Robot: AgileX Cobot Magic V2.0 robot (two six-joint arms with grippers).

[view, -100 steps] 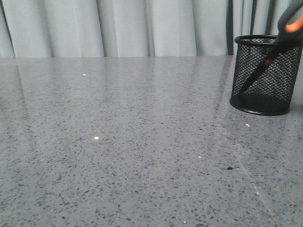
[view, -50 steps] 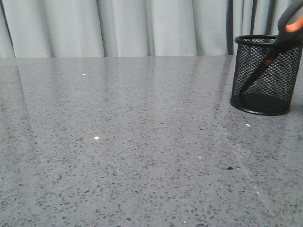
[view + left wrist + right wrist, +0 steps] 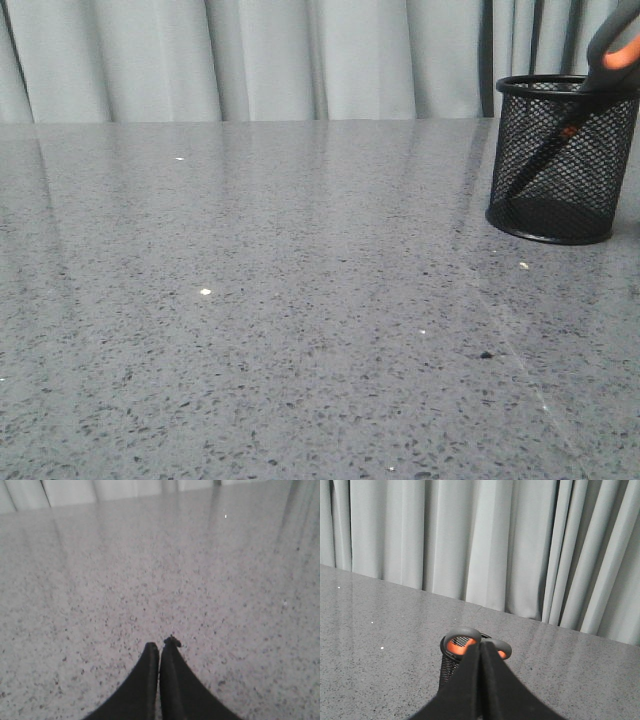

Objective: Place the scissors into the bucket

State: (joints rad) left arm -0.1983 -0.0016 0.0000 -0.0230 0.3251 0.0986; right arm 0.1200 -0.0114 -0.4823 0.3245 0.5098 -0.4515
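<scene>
Bucket not moved, scissors point(image 3: 612, 55) in bucket point(image 3: 560, 160)

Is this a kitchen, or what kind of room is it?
Probably a test room, not a kitchen: a bare speckled grey table, pale curtains behind it, and only a mesh bucket holding scissors.

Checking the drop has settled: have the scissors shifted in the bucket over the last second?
No. In the front view the scissors lean at the same angle against the bucket rim, blades inside.
</scene>
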